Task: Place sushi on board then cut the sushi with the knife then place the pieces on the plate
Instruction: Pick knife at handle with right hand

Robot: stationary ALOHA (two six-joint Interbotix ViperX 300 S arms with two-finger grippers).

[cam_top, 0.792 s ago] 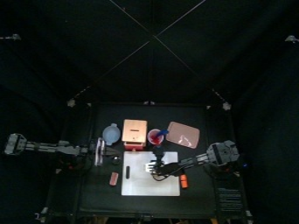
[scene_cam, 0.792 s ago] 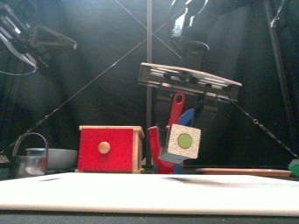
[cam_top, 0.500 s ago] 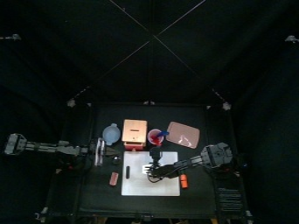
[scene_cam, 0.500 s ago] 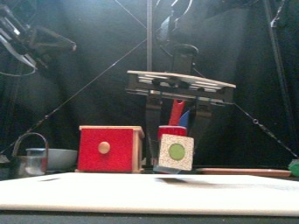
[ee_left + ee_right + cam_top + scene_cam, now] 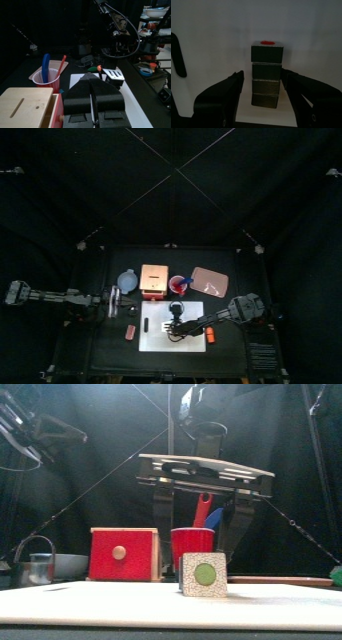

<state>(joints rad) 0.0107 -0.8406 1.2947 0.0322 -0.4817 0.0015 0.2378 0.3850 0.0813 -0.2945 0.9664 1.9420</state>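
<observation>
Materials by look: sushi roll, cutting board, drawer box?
Sushi roll: likely painted wood or plastic. It shows as rigid square blocks with a matte, speckled end face.
Cutting board: smooth white, probably plastic, with a faint sheen.
Box: pale, unfinished-looking wood. Its drawer front is painted red.

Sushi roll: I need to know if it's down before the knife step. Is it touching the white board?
Touching. The front view shows the sushi roll resting flat on the white board, with no gap under it.

board (image 5: pixel 80 604): matt | box (image 5: pixel 23 107): pale wood | cup (image 5: pixel 194 544): smooth plastic | cutter (image 5: pixel 38 568): metal
</observation>
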